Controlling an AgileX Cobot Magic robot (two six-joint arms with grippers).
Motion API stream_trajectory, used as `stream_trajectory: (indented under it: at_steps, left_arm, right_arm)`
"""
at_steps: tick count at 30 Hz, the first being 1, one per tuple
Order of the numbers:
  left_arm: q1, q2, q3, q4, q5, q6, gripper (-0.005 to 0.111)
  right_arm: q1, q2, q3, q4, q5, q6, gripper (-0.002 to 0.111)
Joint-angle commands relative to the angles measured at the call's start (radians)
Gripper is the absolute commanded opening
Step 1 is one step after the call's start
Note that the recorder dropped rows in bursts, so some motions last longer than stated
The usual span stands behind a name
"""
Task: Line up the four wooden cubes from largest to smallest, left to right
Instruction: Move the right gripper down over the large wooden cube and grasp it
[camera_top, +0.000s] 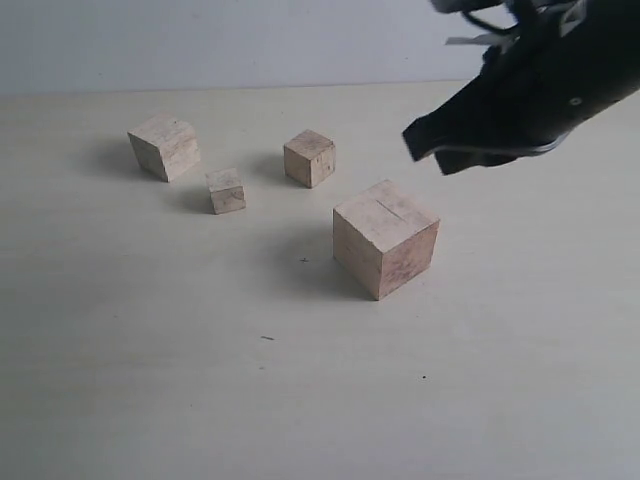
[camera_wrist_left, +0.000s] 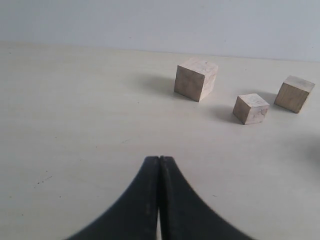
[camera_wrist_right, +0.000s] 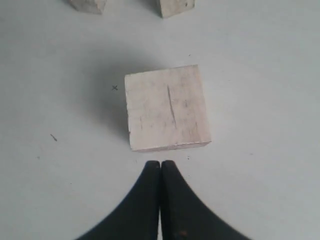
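Four pale wooden cubes rest on the table. The largest cube (camera_top: 385, 238) (camera_wrist_right: 167, 107), with a thin dark slit on its top face, is nearest the front. The second-largest cube (camera_top: 165, 146) (camera_wrist_left: 196, 78) is at the far left. The smallest cube (camera_top: 226, 190) (camera_wrist_left: 251, 108) lies between it and the mid-sized cube (camera_top: 310, 157) (camera_wrist_left: 295, 93). My right gripper (camera_top: 414, 140) (camera_wrist_right: 160, 164) is shut and empty, hovering above and just right of the largest cube. My left gripper (camera_wrist_left: 159, 159) is shut and empty over bare table, well apart from the cubes; it does not show in the exterior view.
A pale tabletop (camera_top: 150, 350) carries the cubes and ends at a light wall (camera_top: 250, 40) behind. The right arm's black body (camera_top: 560, 80) fills the upper right corner. A few small dark specks (camera_top: 267, 338) mark the table surface.
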Motion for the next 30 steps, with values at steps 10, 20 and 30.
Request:
stream_trajectory:
  at_steps: [10, 20, 30]
  left_arm:
    - [-0.008, -0.004, -0.001, -0.003, -0.007, -0.004, 0.0]
    - [-0.008, -0.004, -0.001, -0.003, -0.007, -0.004, 0.0]
    - [-0.008, -0.004, -0.001, -0.003, -0.007, -0.004, 0.0]
  right_arm:
    - [0.099, 0.229, -0.076, -0.249, -0.028, 0.04, 0.101]
    - [0.099, 0.297, -0.076, -0.186, -0.174, 0.037, 0.104]
    - [0.097, 0.371, -0.076, -0.241, -0.256, 0.039, 0.104]
